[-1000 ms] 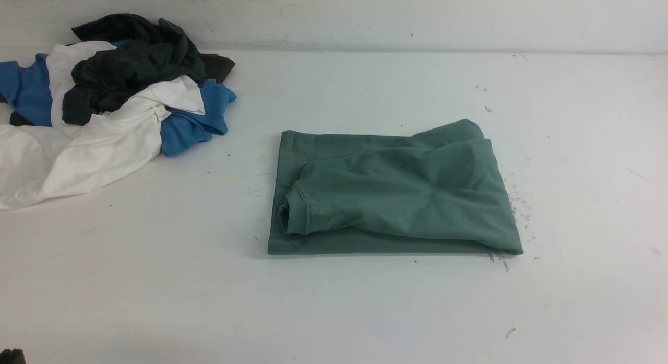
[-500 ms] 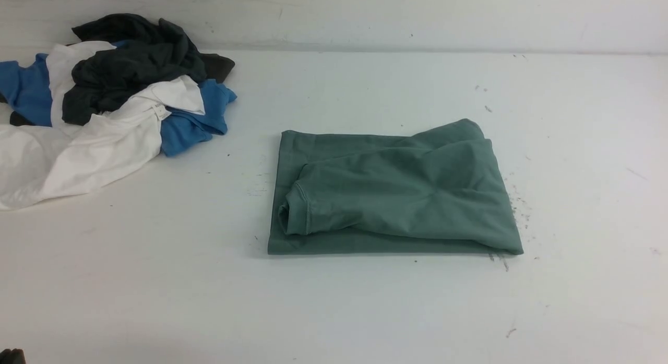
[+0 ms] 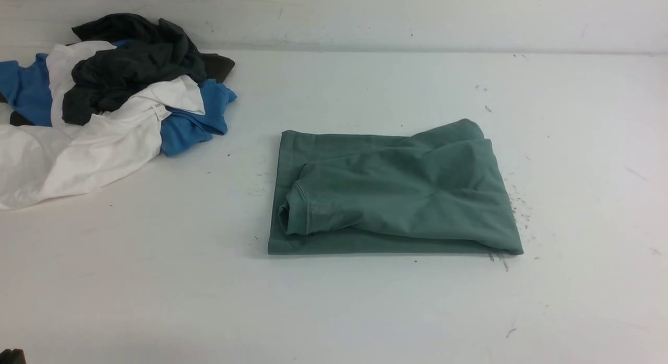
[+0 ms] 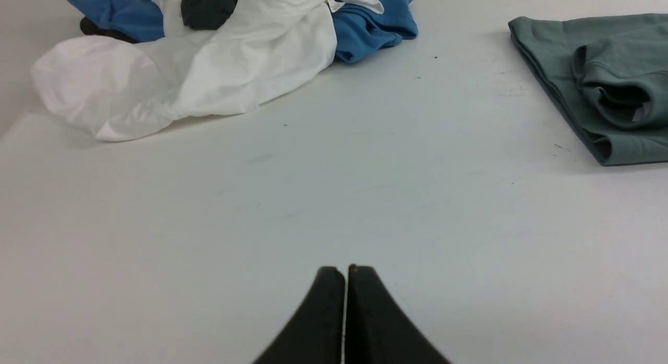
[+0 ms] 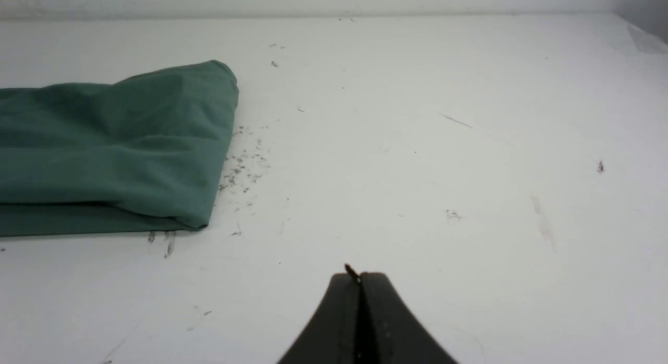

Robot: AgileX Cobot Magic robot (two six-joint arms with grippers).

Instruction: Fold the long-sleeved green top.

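Over the bare table, left gripper and right gripper hang pressed together, empty.

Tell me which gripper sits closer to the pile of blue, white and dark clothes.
Left. The left gripper, shut, faces the clothes pile across bare table. The right gripper, also shut, sits beyond the folded green long-sleeved top, on the side away from the pile.

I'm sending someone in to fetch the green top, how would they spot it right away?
On the white table, ignore the rumpled pile of blue, white and dark grey clothes at the far left. The green long-sleeved top lies alone near the middle, the only garment folded into a flat rectangle, sleeve cuff on top.
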